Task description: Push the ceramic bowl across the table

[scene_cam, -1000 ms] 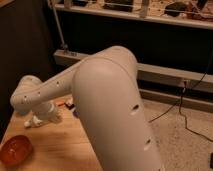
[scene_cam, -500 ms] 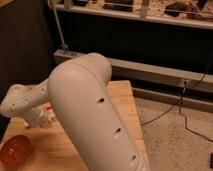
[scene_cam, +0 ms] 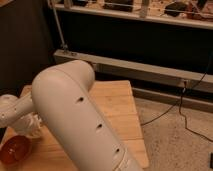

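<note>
The orange-red ceramic bowl (scene_cam: 15,149) sits upright at the near left corner of the light-wood table (scene_cam: 116,102). My white arm (scene_cam: 75,117) fills the middle of the view and reaches left across the table. My gripper (scene_cam: 31,126) hangs low over the table, just right of and behind the bowl, very near its rim. I cannot tell whether it touches the bowl. The arm hides much of the table's left and middle.
A dark wall panel stands behind the table's left side. A grey metal rail (scene_cam: 150,70) runs along the back. Black cables (scene_cam: 182,102) trail over the speckled floor (scene_cam: 180,145) to the right of the table.
The arm's big elbow link has swung left and covers less of the table. The gripper has shifted slightly left and down toward the bowl. The bowl stays in place.
</note>
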Robot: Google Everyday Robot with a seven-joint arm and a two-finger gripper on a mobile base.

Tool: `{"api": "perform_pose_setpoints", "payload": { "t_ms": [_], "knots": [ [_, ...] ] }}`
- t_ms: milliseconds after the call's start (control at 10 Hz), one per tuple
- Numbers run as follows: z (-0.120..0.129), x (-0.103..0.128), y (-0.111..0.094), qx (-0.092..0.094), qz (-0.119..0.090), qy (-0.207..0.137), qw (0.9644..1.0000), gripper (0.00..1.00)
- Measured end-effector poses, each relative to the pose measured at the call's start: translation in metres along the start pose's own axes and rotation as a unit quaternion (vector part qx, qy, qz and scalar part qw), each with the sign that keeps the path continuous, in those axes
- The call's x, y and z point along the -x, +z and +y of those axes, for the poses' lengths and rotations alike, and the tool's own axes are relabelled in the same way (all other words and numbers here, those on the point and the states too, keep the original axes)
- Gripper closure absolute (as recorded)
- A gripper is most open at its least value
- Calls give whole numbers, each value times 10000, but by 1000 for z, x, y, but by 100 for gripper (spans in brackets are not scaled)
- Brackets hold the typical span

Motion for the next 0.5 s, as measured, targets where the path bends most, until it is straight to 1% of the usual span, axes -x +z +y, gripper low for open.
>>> {"api": "perform_pose_setpoints", "payload": {
  "t_ms": [100, 200, 300, 400, 500],
  "knots": [
    [22, -3, 3, 149, 65, -176, 9997, 86],
    [53, -8, 5, 329, 157, -446, 9983, 86],
    [89, -13, 4, 681, 228, -729, 9947, 86],
    [110, -14, -2, 1008, 233, -866, 9909, 86],
    [134, -11, -20, 1587, 132, -1003, 9821, 86]
  ]
}}
